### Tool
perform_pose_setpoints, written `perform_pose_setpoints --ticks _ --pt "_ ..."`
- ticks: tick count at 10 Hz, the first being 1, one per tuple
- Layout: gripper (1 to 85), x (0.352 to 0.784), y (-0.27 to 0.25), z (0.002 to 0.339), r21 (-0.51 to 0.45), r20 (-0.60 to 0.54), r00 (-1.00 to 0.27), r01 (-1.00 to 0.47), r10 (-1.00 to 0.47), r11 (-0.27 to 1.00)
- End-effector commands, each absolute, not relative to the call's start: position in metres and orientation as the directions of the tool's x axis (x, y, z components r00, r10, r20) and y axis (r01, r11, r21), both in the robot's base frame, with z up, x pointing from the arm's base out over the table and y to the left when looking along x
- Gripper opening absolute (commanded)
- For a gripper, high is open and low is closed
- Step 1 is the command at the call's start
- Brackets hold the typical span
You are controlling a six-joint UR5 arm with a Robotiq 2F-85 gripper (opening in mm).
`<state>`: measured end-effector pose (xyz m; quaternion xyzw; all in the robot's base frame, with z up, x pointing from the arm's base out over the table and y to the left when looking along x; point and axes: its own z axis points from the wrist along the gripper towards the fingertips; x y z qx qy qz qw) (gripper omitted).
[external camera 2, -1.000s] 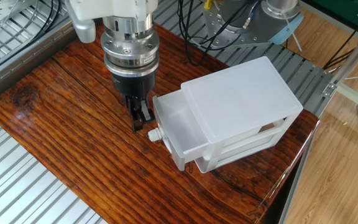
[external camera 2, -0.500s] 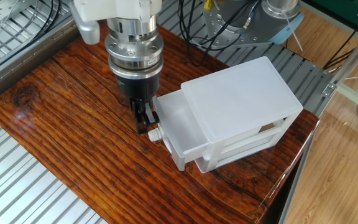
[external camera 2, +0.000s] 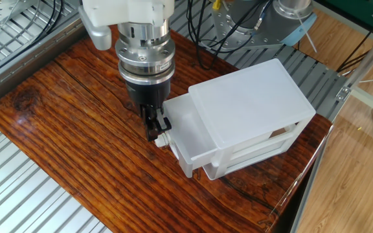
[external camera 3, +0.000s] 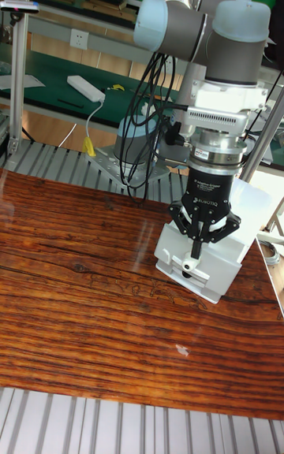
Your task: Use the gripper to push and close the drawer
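The white cabinet (external camera 2: 251, 103) lies on the wooden table (external camera 2: 76, 136), and its top drawer (external camera 2: 188, 144) sticks out toward the left, showing an empty tray. The drawer's small round knob (external camera 2: 161, 139) faces my gripper (external camera 2: 155, 131). The black fingers point down with their tips together, holding nothing. They stand right at the drawer's front, just above and beside the knob. In the tall fixed view the gripper (external camera 3: 195, 251) hangs directly in front of the drawer front (external camera 3: 175, 253), with the knob (external camera 3: 188, 266) just below the tips. Contact with the front cannot be told.
Black cables (external camera 2: 206, 39) and the arm's base (external camera 2: 264, 22) sit behind the cabinet. Metal rails (external camera 2: 18, 194) border the wooden table on the left and front. The cabinet stands near the table's right edge (external camera 2: 309, 168).
The gripper has moved to the right, from a short gap away up to the drawer's front at the knob. The drawer itself sticks out as far as before.
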<state>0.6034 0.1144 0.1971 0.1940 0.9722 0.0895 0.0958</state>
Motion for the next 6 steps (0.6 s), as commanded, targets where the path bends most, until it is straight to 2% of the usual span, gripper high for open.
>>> perform_pose_setpoints --ticks 1,2,3,5,6 --pt "80.7 0.604 0.116 0.2 0.215 -0.16 -0.92 0.322 0.358 0.922" --pt "85.0 0.598 0.12 0.2 0.221 -0.136 -0.928 0.312 0.346 0.924" --pt "85.0 0.581 0.13 0.199 0.237 -0.063 -0.939 0.315 0.338 0.919" --pt "84.7 0.587 0.123 0.199 0.217 -0.093 -0.933 0.322 0.348 0.922" --pt "79.7 0.592 0.121 0.199 0.218 -0.11 -0.926 0.332 0.361 0.918"
